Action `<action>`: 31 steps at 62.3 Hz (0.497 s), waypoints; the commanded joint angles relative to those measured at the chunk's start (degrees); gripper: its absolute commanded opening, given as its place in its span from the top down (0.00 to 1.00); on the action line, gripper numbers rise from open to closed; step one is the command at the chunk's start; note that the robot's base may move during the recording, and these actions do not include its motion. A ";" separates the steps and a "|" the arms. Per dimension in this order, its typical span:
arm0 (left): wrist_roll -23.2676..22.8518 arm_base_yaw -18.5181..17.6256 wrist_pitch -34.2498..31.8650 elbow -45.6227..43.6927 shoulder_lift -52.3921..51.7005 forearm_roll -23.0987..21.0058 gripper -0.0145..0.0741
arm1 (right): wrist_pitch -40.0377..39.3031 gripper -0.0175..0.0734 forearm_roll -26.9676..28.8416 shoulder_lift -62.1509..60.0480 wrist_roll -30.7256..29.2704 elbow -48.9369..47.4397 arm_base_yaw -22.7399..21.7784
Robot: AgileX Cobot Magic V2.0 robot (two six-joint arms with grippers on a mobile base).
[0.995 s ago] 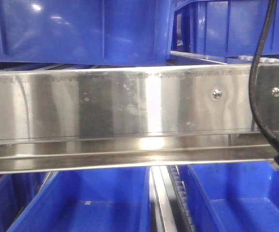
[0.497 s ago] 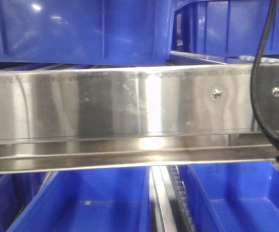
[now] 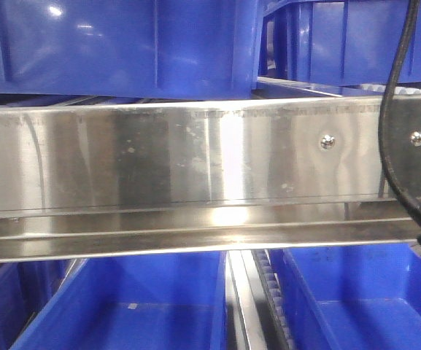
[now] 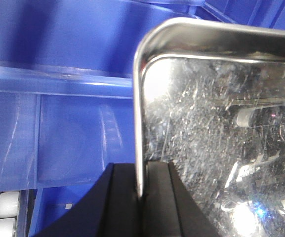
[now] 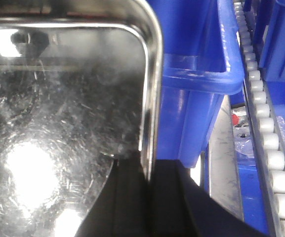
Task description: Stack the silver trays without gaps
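left end effector [image 4: 141, 174]: clamped on silver tray [image 4: 221, 123] rim | right end effector [image 5: 149, 170]: same

Glare blooms on the silver tray [image 5: 28, 168], softly blurred.

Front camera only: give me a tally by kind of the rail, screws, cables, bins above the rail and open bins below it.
Steel rail: 1
Screws: 2
Black cable: 1
Blue bins above the rail: 2
Open blue bins below the rail: 2
Total: 8
The blue sliver at far lower left is too cropped to count.
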 commanded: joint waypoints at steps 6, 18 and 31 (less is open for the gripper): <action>-0.07 -0.64 -2.20 -0.95 -0.76 -2.27 0.86 | -5.35 0.89 -0.24 -0.43 -0.91 0.06 0.44; -0.07 -0.64 -2.20 -0.95 -0.76 -2.27 0.86 | -5.35 0.89 -0.24 -0.43 -0.91 0.06 0.44; -0.07 -0.64 -2.20 -0.95 -0.76 -2.27 0.86 | -5.35 0.89 -0.24 -0.43 -0.91 0.06 0.44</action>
